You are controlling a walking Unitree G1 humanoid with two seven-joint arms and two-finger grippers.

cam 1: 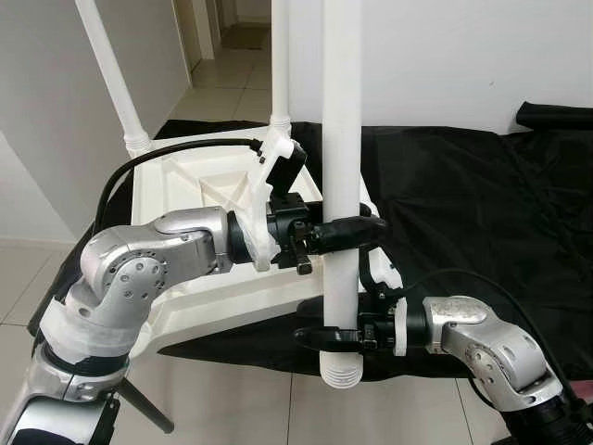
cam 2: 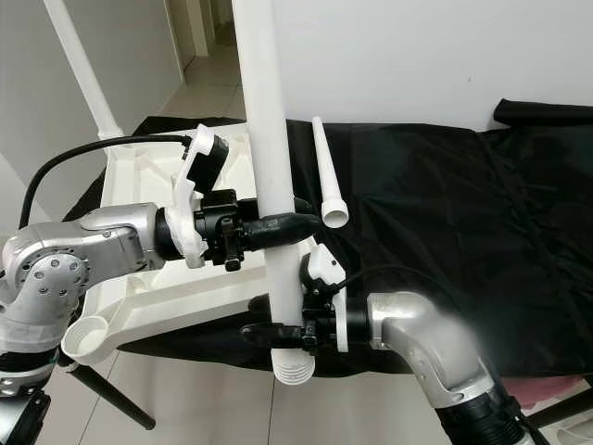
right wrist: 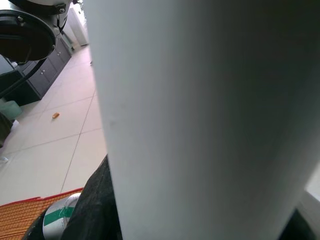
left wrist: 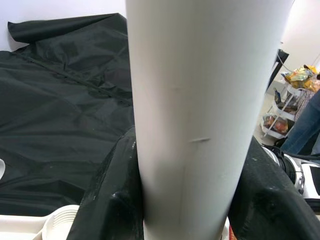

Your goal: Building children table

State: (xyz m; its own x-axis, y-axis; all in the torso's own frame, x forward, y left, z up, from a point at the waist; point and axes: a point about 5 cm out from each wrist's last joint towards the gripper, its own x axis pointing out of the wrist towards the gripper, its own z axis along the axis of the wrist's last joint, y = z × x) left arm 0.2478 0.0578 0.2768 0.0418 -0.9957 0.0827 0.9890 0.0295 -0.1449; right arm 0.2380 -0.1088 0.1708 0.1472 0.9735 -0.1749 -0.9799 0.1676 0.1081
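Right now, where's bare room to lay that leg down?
Free: black cloth right of the loose leg, up to the wall. Crowded: the upturned tabletop at left, and the middle, where left gripper and right gripper clamp the held leg.

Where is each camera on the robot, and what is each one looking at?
Left eye view: on the head, looking down at the white table leg, held by the left gripper and right gripper, with the upside-down tabletop behind.
Right eye view: beside it, same scene.
Left wrist view: on the left wrist, close on the leg, black cloth behind.
Right wrist view: on the right wrist, close on the leg, tiled floor behind.
All four share the leg.
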